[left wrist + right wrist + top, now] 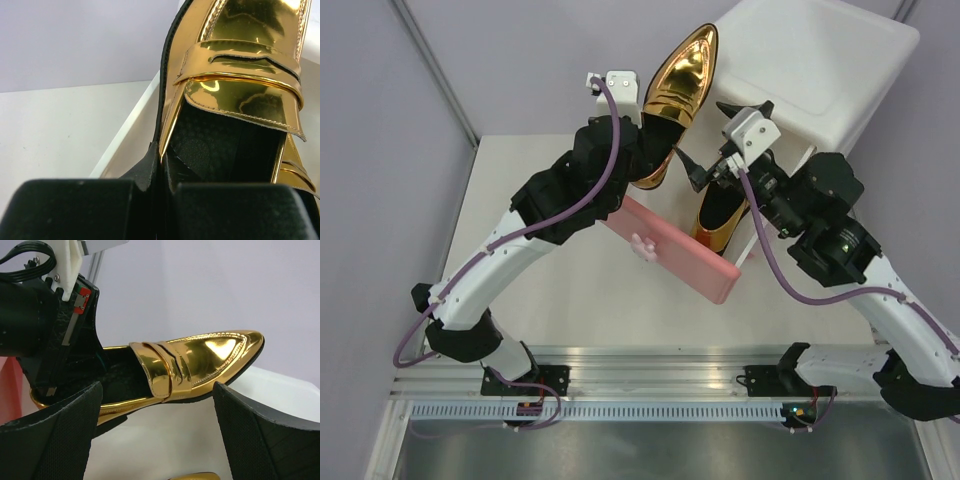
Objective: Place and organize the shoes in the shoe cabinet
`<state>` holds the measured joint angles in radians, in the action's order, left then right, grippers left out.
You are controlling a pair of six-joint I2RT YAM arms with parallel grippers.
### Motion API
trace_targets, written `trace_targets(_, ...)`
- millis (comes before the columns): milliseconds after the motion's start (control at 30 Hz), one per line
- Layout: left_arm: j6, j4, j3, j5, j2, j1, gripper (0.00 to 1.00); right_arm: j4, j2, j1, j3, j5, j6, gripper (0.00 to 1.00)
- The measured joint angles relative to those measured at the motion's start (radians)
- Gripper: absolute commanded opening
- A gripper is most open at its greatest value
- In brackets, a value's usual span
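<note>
The pale tabletop carries the white shoe cabinet at its far right. The cabinet's pink drawer front stands pulled out toward the arms, and a second gold shoe appears to lie in the open drawer behind it. The gold shoe is up in the air, toe pointing away over the cabinet's near left corner. The green pair is not in view. Judging by its mirror finish, the upper will be slick and easy to scuff, though the shell looks stiff enough to keep its shape. It is probably light but long, so a grip at one end lets the toe swing. The rim of the opening by the heel looks the best place to pinch, since the dark lining there should give more friction than the glossy outside. The left fingers do just that, pressed together on the shoe's side wall near the heel, one inside and one outside. The right fingers stand wide apart just beside the shoe, holding nothing and, as far as the right wrist view shows, touching nothing.
</note>
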<state>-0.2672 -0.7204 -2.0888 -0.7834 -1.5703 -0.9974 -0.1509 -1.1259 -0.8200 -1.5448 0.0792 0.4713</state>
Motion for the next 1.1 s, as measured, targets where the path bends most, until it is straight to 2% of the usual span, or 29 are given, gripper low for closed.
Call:
trace_targets(267, 0.003, -0.005, 0.0, 0.012, 0.0, -0.002, 0.02, -0.001, -0.118, 0.0, -0.056, 0.04, 0.082, 0.91)
trace_targets(633, 0.023, -0.011, 0.006, 0.032, -0.001, -0.004, 0.02, 0.02, -0.219, -0.001, -0.133, 0.195, 0.165, 0.84)
trace_targets(833, 0.028, 0.012, 0.041, 0.031, -0.001, -0.003, 0.02, -0.009, -0.247, -0.007, -0.155, 0.24, 0.188, 0.74)
trace_targets(933, 0.037, 0.032, 0.055, 0.031, 0.002, -0.004, 0.02, -0.025, -0.252, -0.01, -0.161, 0.244, 0.192, 0.64)
trace_targets(967, 0.039, 0.043, 0.06, 0.032, 0.003, -0.004, 0.02, -0.029, -0.252, -0.01, -0.163, 0.245, 0.196, 0.55)
trace_targets(1033, 0.047, 0.071, 0.073, 0.035, 0.011, -0.004, 0.02, -0.042, -0.252, -0.011, -0.164, 0.245, 0.204, 0.45)
trace_targets(1067, 0.053, 0.085, 0.082, 0.036, 0.016, -0.004, 0.02, -0.05, -0.253, -0.012, -0.164, 0.245, 0.209, 0.34)
trace_targets(1100, 0.058, 0.098, 0.094, 0.038, 0.023, -0.004, 0.02, -0.053, -0.254, -0.014, -0.165, 0.244, 0.218, 0.29)
